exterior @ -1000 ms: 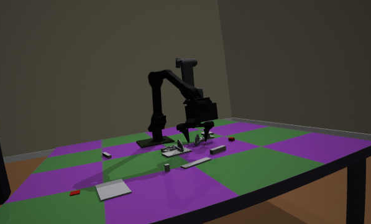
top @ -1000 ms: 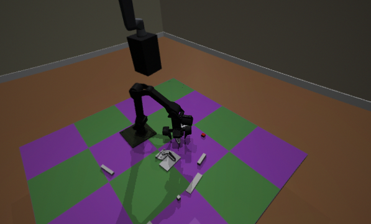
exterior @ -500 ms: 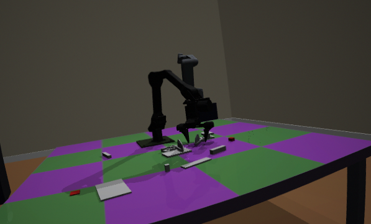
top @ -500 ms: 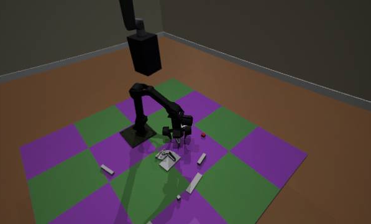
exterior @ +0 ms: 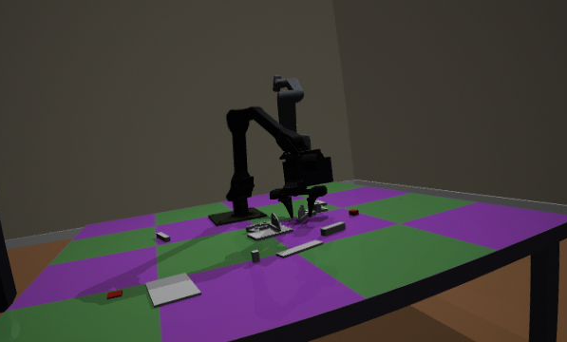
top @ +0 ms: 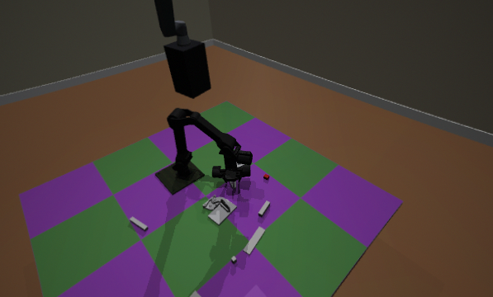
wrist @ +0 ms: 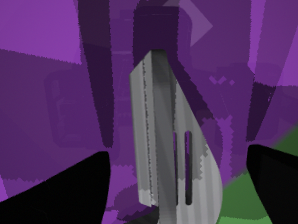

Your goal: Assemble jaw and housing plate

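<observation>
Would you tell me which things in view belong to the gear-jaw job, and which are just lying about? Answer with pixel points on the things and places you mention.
Job:
- grey slotted jaw (exterior: 301, 213) (wrist: 197, 165) between the open fingers
- pale base plate with mounted jaw (top: 219, 215) (exterior: 270, 234)

Apparently lying about:
- red block (top: 266, 176) (exterior: 353, 212)
- long pale flat bar (top: 254, 240) (exterior: 299, 249)

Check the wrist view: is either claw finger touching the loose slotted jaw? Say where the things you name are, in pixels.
No, purple checkered mat shows between the jaw (wrist: 162, 135) and each finger (wrist: 85, 185).

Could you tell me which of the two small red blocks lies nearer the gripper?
The red block beside the arm; the other lies by the flat white square plate.
</observation>
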Tool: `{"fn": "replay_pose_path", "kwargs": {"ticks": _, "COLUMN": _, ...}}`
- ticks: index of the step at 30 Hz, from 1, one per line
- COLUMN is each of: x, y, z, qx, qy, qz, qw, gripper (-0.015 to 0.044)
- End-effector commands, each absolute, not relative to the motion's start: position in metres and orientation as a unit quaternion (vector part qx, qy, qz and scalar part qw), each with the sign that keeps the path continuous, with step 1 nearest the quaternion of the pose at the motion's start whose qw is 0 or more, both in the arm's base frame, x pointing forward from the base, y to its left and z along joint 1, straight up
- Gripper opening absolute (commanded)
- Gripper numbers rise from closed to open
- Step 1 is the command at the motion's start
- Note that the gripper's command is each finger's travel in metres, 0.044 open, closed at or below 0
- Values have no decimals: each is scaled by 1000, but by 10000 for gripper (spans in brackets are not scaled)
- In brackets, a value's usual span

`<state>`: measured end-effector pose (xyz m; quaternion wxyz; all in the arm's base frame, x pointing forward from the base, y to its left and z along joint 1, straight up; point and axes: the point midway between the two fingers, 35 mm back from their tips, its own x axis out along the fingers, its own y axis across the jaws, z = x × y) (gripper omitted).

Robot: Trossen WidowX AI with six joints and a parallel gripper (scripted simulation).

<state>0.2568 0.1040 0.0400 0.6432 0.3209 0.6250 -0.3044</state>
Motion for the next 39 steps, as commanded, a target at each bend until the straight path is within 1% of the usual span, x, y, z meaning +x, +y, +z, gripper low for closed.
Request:
{"fn": "replay_pose_path", "kwargs": {"ticks": 1, "x": 257, "y": 104, "z": 40, "qx": 321, "qy": 625, "qz": -304, "qw": 643, "gripper": 204}}
{"fn": "replay_pose_path", "kwargs": {"ticks": 3, "x": 257, "y": 104, "z": 40, "qx": 321, "qy": 625, "qz": -304, "qw": 643, "gripper": 151}}
{"fn": "replay_pose_path", "kwargs": {"ticks": 6, "x": 257, "y": 104, "z": 40, "qx": 321, "qy": 625, "qz": -304, "qw": 643, "gripper": 134}}
{"fn": "replay_pose_path", "kwargs": {"ticks": 20, "x": 257, "y": 104, "z": 42, "qx": 321, "qy": 625, "qz": -304, "qw": 643, "gripper": 134}}
{"fn": "replay_pose_path", "kwargs": {"ticks": 39, "x": 257, "y": 104, "z": 101, "qx": 321, "qy": 626, "qz": -304, "qw": 643, "gripper": 134}}
